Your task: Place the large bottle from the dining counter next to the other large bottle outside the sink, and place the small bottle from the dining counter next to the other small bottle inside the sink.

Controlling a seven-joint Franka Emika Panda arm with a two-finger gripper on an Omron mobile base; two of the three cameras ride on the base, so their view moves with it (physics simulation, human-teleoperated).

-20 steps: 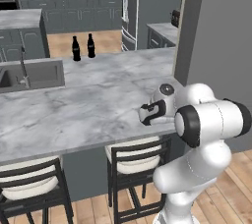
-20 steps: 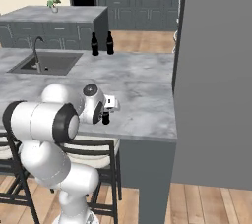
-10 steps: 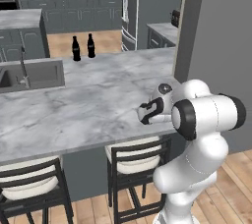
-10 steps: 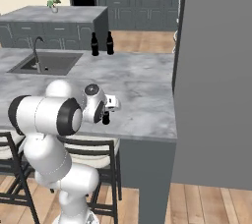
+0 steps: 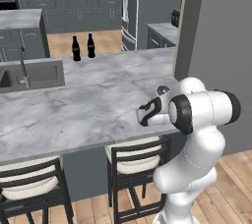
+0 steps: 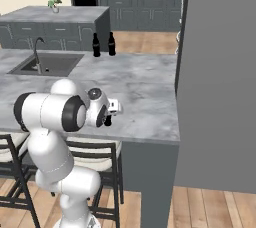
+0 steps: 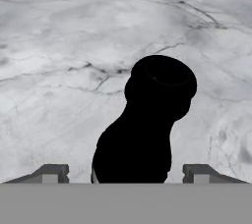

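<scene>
A short black bottle (image 7: 142, 125) stands upright on the marble dining counter (image 5: 74, 110) near its front edge. My gripper (image 7: 126, 171) hangs right over it and is open, one fingertip (image 7: 51, 173) on each side of the bottle's body with a gap to each. From the right base view the gripper (image 6: 107, 117) sits low over the counter (image 6: 145, 87) with the dark bottle (image 6: 107, 120) under it. The left base view shows the gripper (image 5: 144, 116) near the front edge. The sink (image 5: 29, 75) (image 6: 47, 64) lies at the far left.
Two dark bottles (image 5: 75, 48) (image 5: 91, 45) stand side by side at the counter's far edge, right of the sink and its faucet (image 5: 22, 61). A tall grey wall (image 6: 220, 72) borders the counter's right end. Stools (image 5: 133, 161) stand under the front edge.
The hand has edged slightly left and lower over the counter. The two far bottles have not moved.
</scene>
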